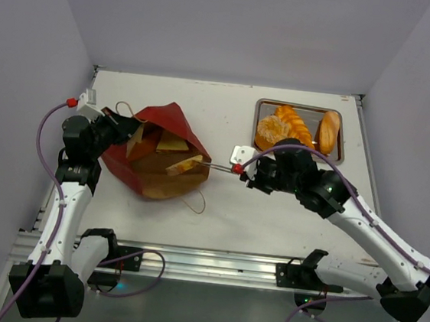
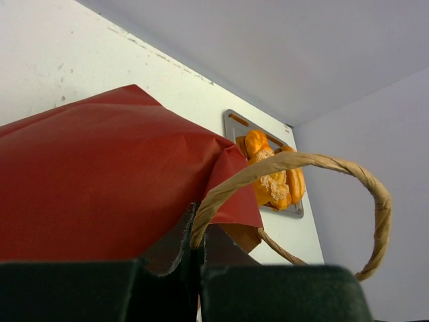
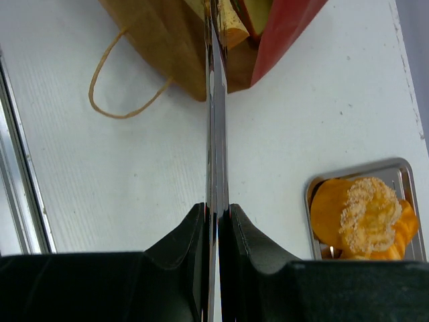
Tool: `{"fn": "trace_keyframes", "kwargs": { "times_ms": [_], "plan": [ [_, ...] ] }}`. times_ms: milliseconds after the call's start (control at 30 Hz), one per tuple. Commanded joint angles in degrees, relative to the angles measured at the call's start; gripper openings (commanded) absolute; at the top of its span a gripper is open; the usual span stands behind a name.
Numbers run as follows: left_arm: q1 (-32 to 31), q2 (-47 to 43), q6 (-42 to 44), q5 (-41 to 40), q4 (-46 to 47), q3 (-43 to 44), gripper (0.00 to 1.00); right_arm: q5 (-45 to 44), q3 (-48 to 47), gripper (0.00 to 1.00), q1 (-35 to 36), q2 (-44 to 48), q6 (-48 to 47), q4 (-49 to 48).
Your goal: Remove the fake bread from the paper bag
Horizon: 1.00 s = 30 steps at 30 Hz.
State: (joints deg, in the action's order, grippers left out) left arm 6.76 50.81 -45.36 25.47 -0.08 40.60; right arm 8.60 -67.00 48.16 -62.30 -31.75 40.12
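The dark red paper bag (image 1: 154,118) lies on its side left of centre, its brown mouth facing right. My left gripper (image 1: 122,130) is shut on the bag's rim, where a looped handle (image 2: 301,161) is attached; the red paper (image 2: 100,188) covers part of that wrist view. My right gripper (image 3: 216,215) is shut on a pair of thin metal tongs (image 3: 214,121). The tongs reach into the bag mouth, and their tips pinch a pale fake bread piece (image 1: 184,165) (image 3: 232,27). More bread pieces (image 1: 172,144) lie deeper in the bag.
A flat silver tray (image 1: 340,147) at the back right holds several orange breads (image 1: 292,127). The bag's second handle (image 1: 198,201) trails on the table toward the near edge. Walls close in the table on the left, back and right.
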Motion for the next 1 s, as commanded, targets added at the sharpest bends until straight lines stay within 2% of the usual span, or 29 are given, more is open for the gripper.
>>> {"fn": "trace_keyframes", "kwargs": {
  "times_ms": [0,200,400,500,533,633,733,967],
  "plan": [
    [0.35,-0.62,-0.43,-2.45,1.31,-0.08,0.00,4.84,-0.23,0.00,-2.89,5.52,-1.13,3.47],
    [0.35,-0.53,-0.25,-2.27,1.39,-0.17,0.00,7.13,-2.86,0.00,-12.12,9.56,1.51,3.39],
    [0.35,-1.06,0.71,-1.39,0.87,0.27,0.00,-0.59,-6.38,0.00,-21.95,8.70,9.06,-2.05],
    [0.35,-1.41,1.33,-0.52,0.78,0.36,0.00,-1.75,-5.86,0.00,-30.29,7.20,14.85,-5.92],
    [0.35,-1.32,1.59,0.01,0.78,0.36,0.00,-0.88,-5.77,0.00,-36.15,5.46,18.79,-6.97],
    [0.35,-1.59,3.00,0.45,0.17,0.53,0.00,1.06,-5.77,0.00,-46.10,1.33,23.38,-8.03],
    [0.35,-1.50,3.79,0.98,0.16,0.10,0.00,-0.51,-4.72,0.00,-51.92,-1.58,23.84,-9.88],
    [0.35,-1.59,3.71,2.74,2.53,-2.45,0.00,-6.22,-4.19,0.00,-55.46,-12.64,19.62,-16.03]
  ]
}}
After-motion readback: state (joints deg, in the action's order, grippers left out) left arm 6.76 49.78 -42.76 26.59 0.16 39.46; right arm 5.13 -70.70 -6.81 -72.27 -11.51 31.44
